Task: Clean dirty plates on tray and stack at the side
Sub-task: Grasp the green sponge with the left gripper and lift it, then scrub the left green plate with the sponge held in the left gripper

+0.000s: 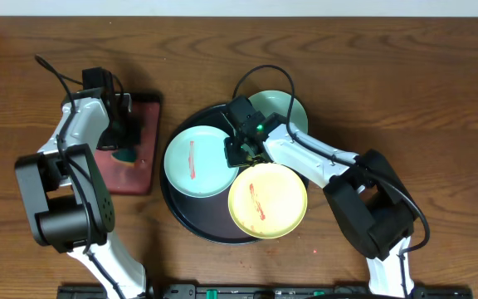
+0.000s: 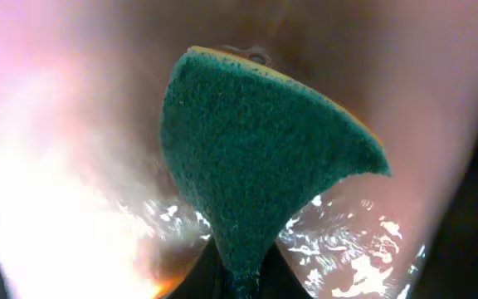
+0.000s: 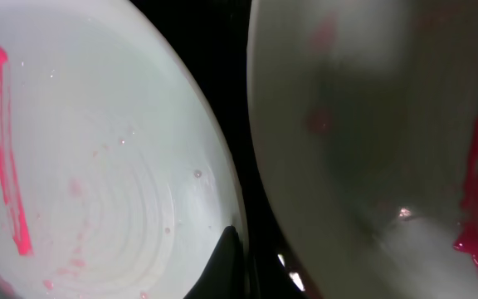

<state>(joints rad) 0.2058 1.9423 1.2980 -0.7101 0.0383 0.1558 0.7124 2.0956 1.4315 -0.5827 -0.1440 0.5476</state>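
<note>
**Overhead.** The tray (image 1: pixel 191 226) lies mid-desk (image 1: pixel 405 75) and carries all three plates. The mint plate (image 1: pixel 195 162) is at its left, red-streaked. The yellow plate (image 1: pixel 266 200) is at its front right edge, also streaked. The rear plate (image 1: pixel 289 106) is partly hidden by the right arm. None is stacked at the side. The left pincer (image 1: pixel 124 137) is down over the red tray (image 1: pixel 143 170), well apart from the plates, at the sponge (image 1: pixel 125 154). The right pincer (image 1: pixel 241 151) sits low between the mint and yellow plates.

**Left wrist.** The jaws are closed on the sponge's lower corner. Its green face fans upward, with yellow backing at the top edge.

**Right wrist.** The jaws are closed on the mint plate's rim, beside the black gap between the two streaked plates.

**Step, as judged.** The sponge is being fetched, and both streaks look unwiped. The next move calls for lifting the sponge, carrying it to the mint plate and rubbing along the streak, while the right arm steadies that plate.
</note>
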